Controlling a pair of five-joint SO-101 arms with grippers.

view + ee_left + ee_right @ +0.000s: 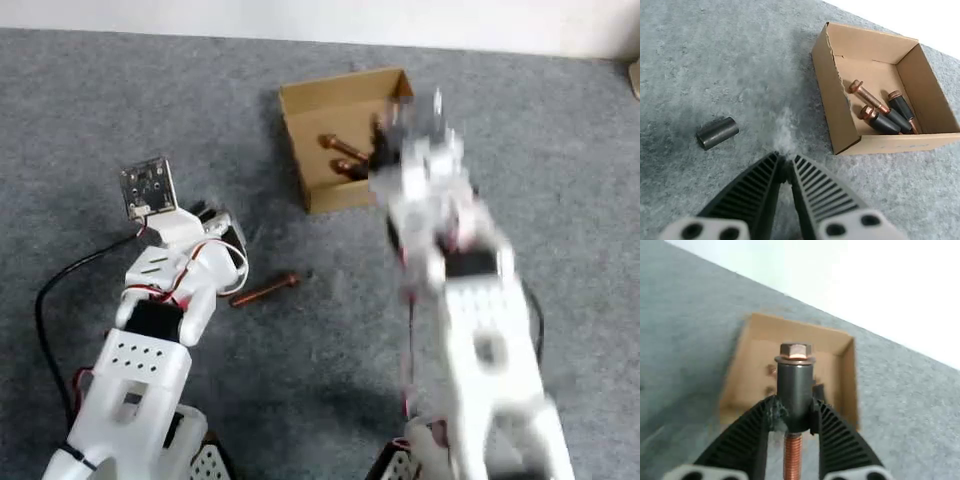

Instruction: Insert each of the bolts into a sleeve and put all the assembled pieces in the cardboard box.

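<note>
The cardboard box (335,95) stands at the back of the grey mat, with three copper bolts lying in it, two of them in black sleeves (883,123). My right gripper (794,410) is shut on a bolt-in-sleeve piece (795,380), its hex head up, just in front of the box (790,327). In the high view this gripper (400,140) hovers at the box's right side. A loose black sleeve (716,132) lies on the mat ahead of my left gripper (786,162), which is shut and holds nothing. A bare bolt (265,291) lies beside the left arm.
Grey felt-like mat (300,380) covers the table. A black cable (60,285) loops out left of the left arm. A pale wall strip runs along the far edge behind the box (832,100).
</note>
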